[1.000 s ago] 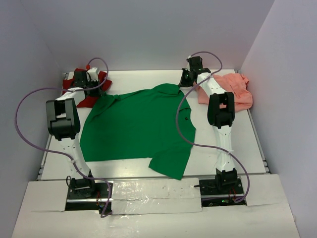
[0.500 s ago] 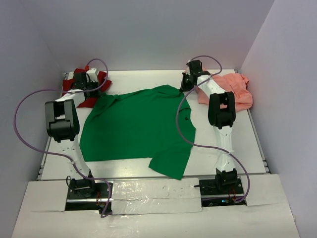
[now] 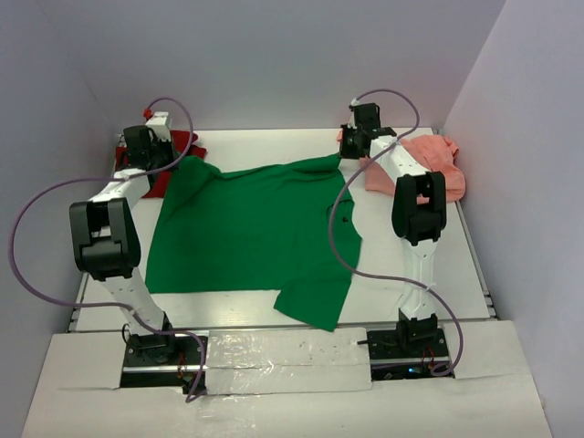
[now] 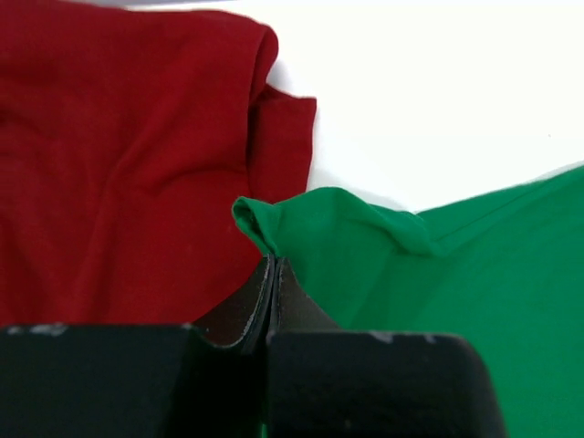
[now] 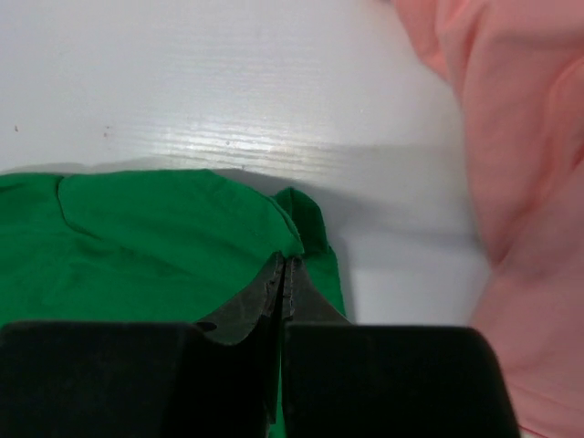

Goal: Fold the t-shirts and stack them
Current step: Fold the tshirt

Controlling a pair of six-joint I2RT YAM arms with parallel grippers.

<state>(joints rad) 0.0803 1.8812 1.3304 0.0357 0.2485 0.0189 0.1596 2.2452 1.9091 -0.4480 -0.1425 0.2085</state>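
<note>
A white table [image 3: 415,274] stood boxed in by pale walls [image 3: 274,64] — at its near edge lay a white board [image 3: 274,406] with a glossy taped strip [image 3: 283,351].

The left pincer [image 4: 273,274] pinches a bunched fold of the green t-shirt [image 4: 474,265] between its closed jaws. The dark red t-shirt [image 4: 119,155] lies crumpled left of it and ahead. Bare white table [image 4: 429,91] shows ahead to its right.

- The dark red t-shirt [image 3: 185,140], at the far left corner of the green t-shirt [image 3: 246,228], is mostly hidden behind the left arm [image 3: 105,233].
- The salmon pink t-shirt [image 3: 443,169], right of the green t-shirt, is partly hidden by the right arm [image 3: 415,196].
- The green t-shirt's pinched bits are hidden inside the left gripper [image 4: 272,266] and right gripper [image 5: 283,269].
</note>
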